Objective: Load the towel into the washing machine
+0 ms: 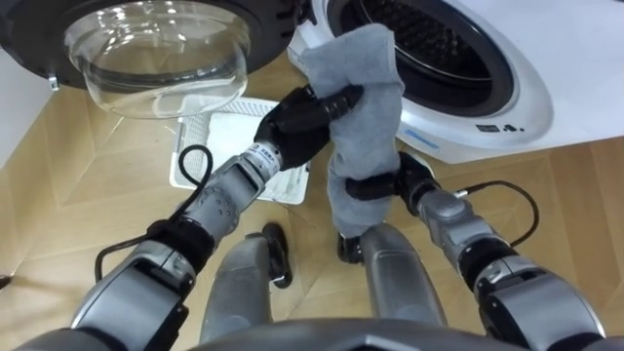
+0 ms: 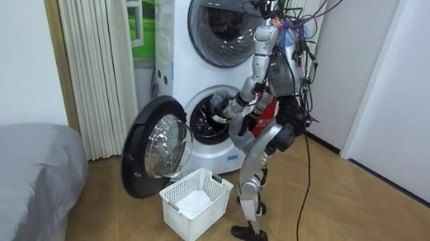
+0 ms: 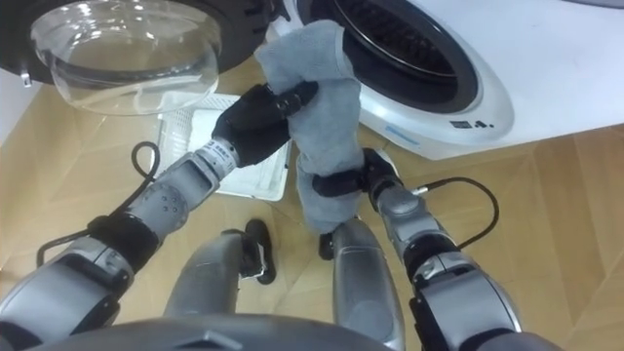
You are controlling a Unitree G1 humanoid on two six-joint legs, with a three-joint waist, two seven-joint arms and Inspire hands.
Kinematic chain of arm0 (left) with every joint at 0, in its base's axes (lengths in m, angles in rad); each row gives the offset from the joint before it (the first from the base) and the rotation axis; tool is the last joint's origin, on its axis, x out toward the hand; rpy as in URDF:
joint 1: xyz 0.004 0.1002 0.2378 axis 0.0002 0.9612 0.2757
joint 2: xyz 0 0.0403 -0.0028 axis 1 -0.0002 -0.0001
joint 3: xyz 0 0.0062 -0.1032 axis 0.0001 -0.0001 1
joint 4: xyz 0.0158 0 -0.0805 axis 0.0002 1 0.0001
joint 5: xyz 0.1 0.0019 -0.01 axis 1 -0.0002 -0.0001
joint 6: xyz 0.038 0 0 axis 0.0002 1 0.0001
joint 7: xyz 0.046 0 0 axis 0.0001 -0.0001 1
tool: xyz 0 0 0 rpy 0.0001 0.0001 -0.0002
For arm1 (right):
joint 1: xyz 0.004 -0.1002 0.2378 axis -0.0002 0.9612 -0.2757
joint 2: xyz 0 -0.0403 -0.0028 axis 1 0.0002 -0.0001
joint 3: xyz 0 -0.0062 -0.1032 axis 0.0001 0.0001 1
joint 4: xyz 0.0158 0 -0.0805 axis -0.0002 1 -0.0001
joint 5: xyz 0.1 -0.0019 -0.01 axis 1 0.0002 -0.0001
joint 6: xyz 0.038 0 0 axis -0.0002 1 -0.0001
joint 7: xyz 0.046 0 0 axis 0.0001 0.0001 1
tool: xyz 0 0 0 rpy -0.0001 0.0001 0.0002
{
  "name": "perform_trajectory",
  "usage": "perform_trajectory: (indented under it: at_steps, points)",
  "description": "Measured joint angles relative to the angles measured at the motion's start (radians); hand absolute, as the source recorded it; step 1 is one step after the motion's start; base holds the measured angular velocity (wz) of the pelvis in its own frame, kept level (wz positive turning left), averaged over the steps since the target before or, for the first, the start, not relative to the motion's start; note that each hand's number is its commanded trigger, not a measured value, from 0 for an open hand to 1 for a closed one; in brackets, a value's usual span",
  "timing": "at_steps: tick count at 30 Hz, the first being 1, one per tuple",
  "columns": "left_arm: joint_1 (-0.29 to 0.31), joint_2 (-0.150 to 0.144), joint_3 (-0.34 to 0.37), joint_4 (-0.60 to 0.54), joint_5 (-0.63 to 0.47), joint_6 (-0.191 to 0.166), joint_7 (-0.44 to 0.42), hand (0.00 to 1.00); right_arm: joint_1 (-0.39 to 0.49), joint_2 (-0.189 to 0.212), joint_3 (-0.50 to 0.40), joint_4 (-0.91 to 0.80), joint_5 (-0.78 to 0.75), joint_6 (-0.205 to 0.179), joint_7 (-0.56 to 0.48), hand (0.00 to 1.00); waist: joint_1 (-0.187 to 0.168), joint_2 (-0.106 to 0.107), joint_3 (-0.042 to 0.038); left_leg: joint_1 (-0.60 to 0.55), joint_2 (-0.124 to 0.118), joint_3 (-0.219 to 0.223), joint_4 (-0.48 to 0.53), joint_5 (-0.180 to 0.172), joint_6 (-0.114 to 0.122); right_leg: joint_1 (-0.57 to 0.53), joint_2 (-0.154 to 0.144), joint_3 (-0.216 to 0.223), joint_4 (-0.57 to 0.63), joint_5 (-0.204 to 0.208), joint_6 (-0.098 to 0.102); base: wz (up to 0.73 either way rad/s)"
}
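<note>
A grey towel (image 1: 364,107) (image 3: 322,107) hangs bunched in front of the washing machine's round opening (image 1: 429,44) (image 3: 400,34). My left hand (image 1: 302,117) (image 3: 255,119) grips its upper part, fingers curled round the cloth. Lower down, my right hand (image 1: 390,183) (image 3: 353,181) is curled round the towel's bottom end. The towel's top reaches the rim of the drum opening. In the room view I stand bent slightly before the lower machine (image 2: 210,124), both arms held toward its opening.
The machine's glass door (image 1: 156,49) (image 3: 122,44) (image 2: 157,146) stands swung open on my left. A white laundry basket (image 1: 234,146) (image 3: 219,141) (image 2: 194,203) sits on the wooden floor below it. A second machine is stacked above, and a grey bed (image 2: 0,175) is at the room view's left.
</note>
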Motion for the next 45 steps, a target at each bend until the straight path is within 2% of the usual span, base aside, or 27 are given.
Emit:
perform_trajectory:
  at_steps: [4, 6, 10, 13, 18, 22, 28, 33, 36, 39, 42, 45]
  points:
    - [0.015, -0.011, 0.002, 0.000, -0.052, 0.000, 0.001, 0.00, 0.021, -0.009, 0.000, -0.001, 0.000, 0.004, -0.034, 1.00, 0.035, 0.004, 0.0005, 0.000, 0.000, 0.000, 0.000, 0.000, 0.000, 0.000, 0.000, 0.000, 0.001, 0.000, 0.000, 0.00]
    - [0.027, -0.019, 0.040, 0.008, -0.056, 0.000, 0.002, 0.00, 0.030, -0.006, -0.011, -0.001, 0.000, 0.006, -0.044, 1.00, 0.053, 0.006, -0.0005, 0.000, 0.000, -0.001, 0.000, 0.001, -0.001, 0.000, 0.000, -0.001, 0.002, -0.001, -0.001, 0.00]
    - [0.056, -0.017, 0.102, 0.062, -0.041, -0.001, 0.004, 0.00, 0.041, -0.015, -0.026, -0.012, -0.001, 0.012, -0.052, 1.00, 0.076, 0.010, -0.0003, 0.001, -0.002, 0.000, 0.000, 0.001, -0.001, -0.001, 0.000, -0.001, 0.005, -0.001, -0.001, 0.00]
    - [0.084, 0.004, 0.137, 0.155, 0.006, -0.017, 0.043, 0.00, 0.047, -0.023, -0.043, -0.011, 0.022, 0.012, -0.064, 1.00, 0.094, 0.011, -0.0008, 0.002, -0.002, -0.001, -0.002, 0.002, -0.003, -0.001, 0.005, -0.001, 0.004, -0.001, -0.002, 0.00]
    - [0.164, 0.054, 0.165, 0.218, 0.218, -0.022, 0.142, 0.00, 0.058, -0.055, -0.052, -0.010, 0.098, 0.012, -0.070, 1.00, 0.105, 0.011, -0.0007, -0.003, -0.014, -0.013, -0.006, 0.004, -0.005, -0.004, -0.007, -0.016, 0.015, -0.013, -0.005, 0.10]
    - [0.176, 0.055, 0.187, 0.253, 0.321, -0.023, 0.214, 0.00, 0.054, -0.075, -0.053, 0.004, 0.168, 0.013, -0.069, 1.00, 0.119, 0.010, -0.0007, -0.012, -0.017, -0.018, 0.001, 0.003, -0.005, -0.010, -0.013, -0.020, 0.025, -0.019, -0.004, 0.06]
    - [0.201, 0.066, 0.204, 0.277, 0.329, -0.023, 0.284, 0.00, 0.032, -0.098, -0.088, 0.050, 0.304, 0.036, -0.071, 1.00, 0.132, 0.009, -0.0003, -0.014, -0.023, -0.019, 0.005, 0.003, -0.005, -0.016, -0.026, -0.016, 0.042, -0.027, -0.003, 0.03]
    - [0.225, 0.085, 0.208, 0.316, 0.379, -0.032, 0.299, 0.00, 0.014, -0.141, -0.155, 0.077, 0.445, 0.046, -0.082, 1.00, 0.140, -0.010, 0.0025, -0.016, -0.040, -0.020, 0.009, 0.005, -0.004, -0.031, -0.045, -0.016, 0.083, -0.046, -0.004, 0.08]
    - [0.240, 0.085, 0.261, 0.316, 0.420, -0.038, 0.315, 0.00, -0.013, -0.172, -0.233, 0.092, 0.521, 0.052, -0.103, 1.00, 0.148, -0.020, 0.0025, -0.019, -0.040, -0.026, 0.022, 0.003, -0.004, -0.031, -0.044, -0.016, 0.088, -0.047, -0.004, 0.02]
    - [0.247, 0.091, 0.273, 0.318, 0.460, -0.042, 0.331, 0.00, -0.057, -0.203, -0.285, 0.092, 0.565, 0.057, -0.120, 1.00, 0.148, -0.030, 0.0026, -0.019, -0.039, -0.022, 0.028, 0.002, -0.003, -0.029, -0.044, -0.015, 0.090, -0.045, -0.003, -0.02]
    - [0.260, 0.091, 0.269, 0.308, 0.459, -0.046, 0.351, 0.00, -0.085, -0.228, -0.285, 0.091, 0.621, 0.064, -0.140, 1.00, 0.149, -0.036, 0.0042, -0.020, -0.038, -0.015, 0.031, 0.001, -0.001, -0.034, -0.040, -0.014, 0.094, -0.045, -0.003, -0.02]
    - [0.270, 0.092, 0.270, 0.303, 0.462, -0.048, 0.374, 0.00, -0.124, -0.236, -0.293, 0.073, 0.679, 0.080, -0.180, 1.00, 0.146, -0.043, 0.0040, -0.039, -0.052, -0.013, 0.033, 0.002, 0.001, -0.066, -0.054, -0.006, 0.122, -0.052, 0.000, 0.03]
